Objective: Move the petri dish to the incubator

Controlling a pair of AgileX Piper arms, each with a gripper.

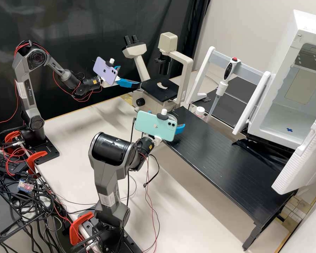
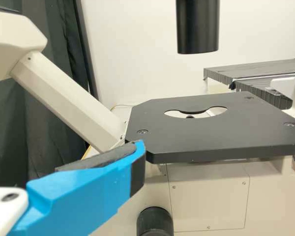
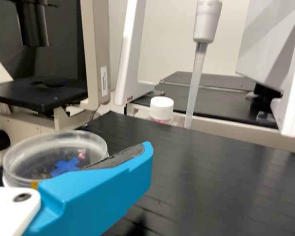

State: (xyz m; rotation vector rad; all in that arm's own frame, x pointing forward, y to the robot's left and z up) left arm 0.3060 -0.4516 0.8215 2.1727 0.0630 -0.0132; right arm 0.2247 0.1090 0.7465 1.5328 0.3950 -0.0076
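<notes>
High view: the left gripper [image 1: 129, 76], fingers parted, hovers beside the microscope [image 1: 157, 88], while the right gripper [image 1: 180, 129] is at the black stand [image 1: 231, 160], its fingers open beside the petri dish [image 3: 34, 157], seen in the right wrist view.

high view slants down; wrist views share microscope [image 1: 170, 93]

The microscope [image 1: 152, 100] stands at the far left end of the platform [image 1: 231, 154], the incubator [image 1: 288, 44] behind right. Between them, the pipette [image 1: 228, 73] hangs, the bottle [image 1: 200, 111] beside its lower end.
</notes>
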